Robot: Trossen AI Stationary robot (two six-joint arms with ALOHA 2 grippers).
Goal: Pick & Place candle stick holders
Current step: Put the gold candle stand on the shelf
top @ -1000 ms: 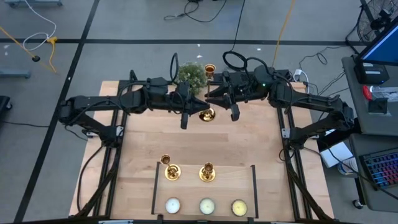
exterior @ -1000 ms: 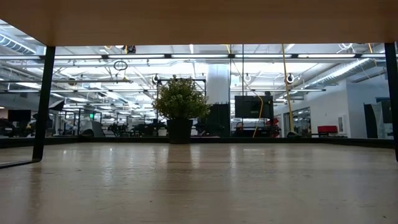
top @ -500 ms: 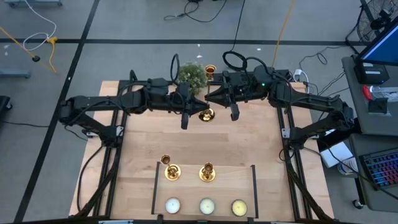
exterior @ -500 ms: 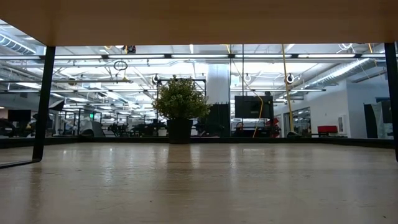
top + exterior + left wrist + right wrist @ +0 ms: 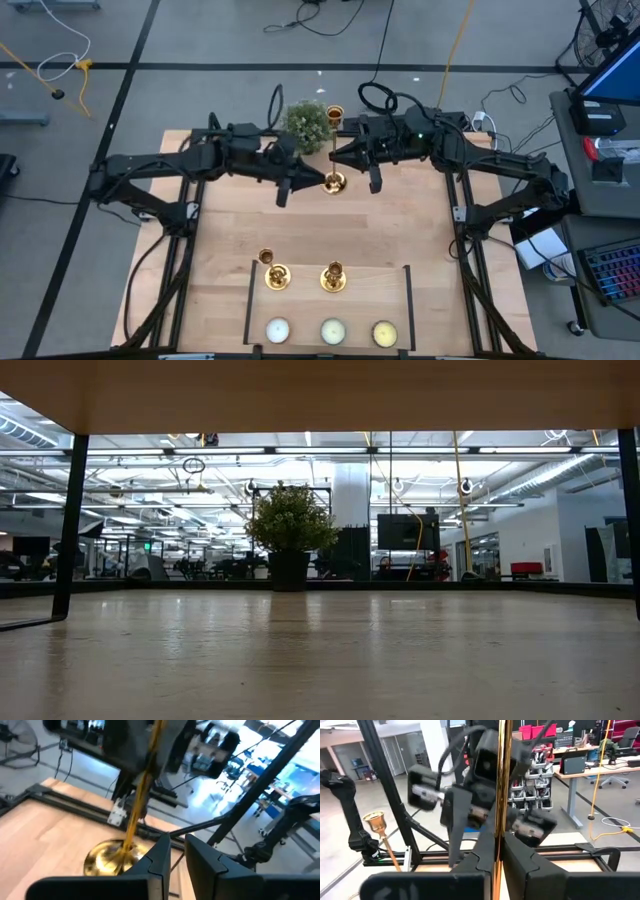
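At the near edge of the table (image 5: pixel 230 250), three round candles (image 5: pixel 331 331) lie in a row. Just behind them stand two gold candle stick holders (image 5: pixel 333 277), side by side.

Farther back, both arms reach in toward the middle of the table. The right gripper (image 5: pixel 352 160) comes in from the right. Its two fingers (image 5: pixel 485 847) are pinched tight on the thin stem of the third candle stick holder (image 5: pixel 334 150). This one stands up tall, with its round base well above the wood and its little cup up near the potted plant (image 5: pixel 305 120).

The left gripper (image 5: pixel 300 178) comes in from the left and sits just beside the base of that same holder. Its fingers (image 5: pixel 159 854) have a small gap between them and hold nothing; the gold stem is off to one side of them.

A second ago the left gripper was closer in, right against the holder. Now it has pulled back and turned a bit, and its fingers have parted a little. The right gripper has squeezed shut
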